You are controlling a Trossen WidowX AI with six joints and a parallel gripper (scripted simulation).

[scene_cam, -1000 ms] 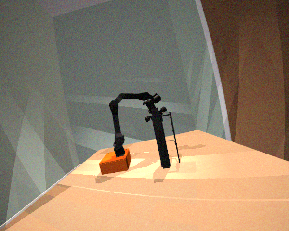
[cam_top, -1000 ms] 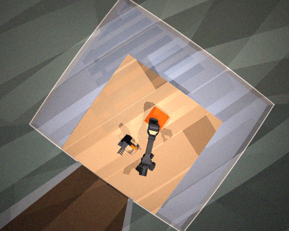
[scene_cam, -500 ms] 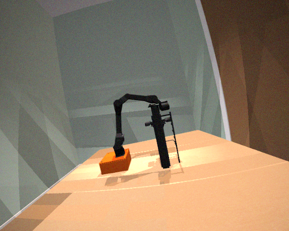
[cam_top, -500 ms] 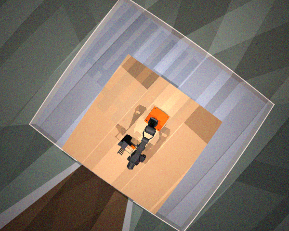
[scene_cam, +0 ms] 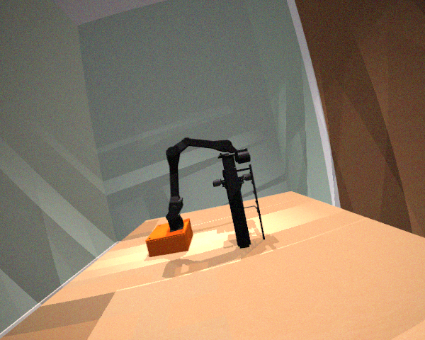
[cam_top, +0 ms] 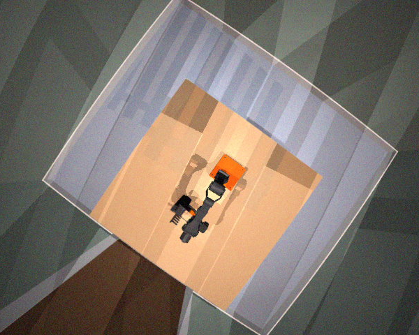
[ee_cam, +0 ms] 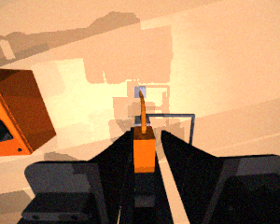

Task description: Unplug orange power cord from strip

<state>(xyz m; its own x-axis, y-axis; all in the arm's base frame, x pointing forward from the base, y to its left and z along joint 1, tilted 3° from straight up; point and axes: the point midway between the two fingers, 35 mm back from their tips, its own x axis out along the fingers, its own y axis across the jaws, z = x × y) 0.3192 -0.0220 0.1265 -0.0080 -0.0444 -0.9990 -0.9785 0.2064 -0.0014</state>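
The end effector [ee_cam: 147, 133] points straight down with its two dark fingers partly apart, one on each side of the orange plug [ee_cam: 144, 150]. It holds nothing; I cannot tell whether the fingers touch the plug. The plug is a small boxy orange block, with a thin orange cord [ee_cam: 143, 112] running away from it. It sits partway down the tall black power strip [scene_cam: 237, 208], which stands upright on the bench [scene_cam: 315, 278]. The arm rises from an orange base [scene_cam: 166, 243] nearby.

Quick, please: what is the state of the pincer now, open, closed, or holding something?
Pincer: partly open, fingers on either side of the orange plug, not yet closed on it.
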